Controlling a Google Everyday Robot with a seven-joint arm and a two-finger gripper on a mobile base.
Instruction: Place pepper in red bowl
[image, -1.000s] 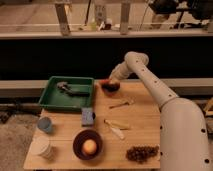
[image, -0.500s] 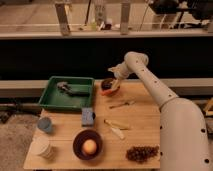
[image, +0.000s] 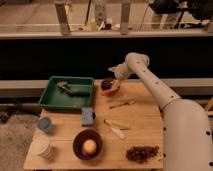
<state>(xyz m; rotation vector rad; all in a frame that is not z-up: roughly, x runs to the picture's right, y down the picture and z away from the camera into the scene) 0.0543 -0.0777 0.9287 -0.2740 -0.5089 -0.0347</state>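
The pepper (image: 106, 84) appears to lie as a dark-red lump inside the red bowl (image: 116, 91), though we cannot be sure. Just above the bowl's far rim hangs the gripper (image: 115, 74), jaws spread and empty. We judge the release done; next comes a straight lift clear of the bowl.

Wooden table (image: 145, 125) on speckled floor (image: 12, 142) (dim, warm light), railing (image: 160, 34) behind.

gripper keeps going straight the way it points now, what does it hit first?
Probably the red bowl: the gripper hangs just above its rim, pointing down-left into it. Depth is unclear.
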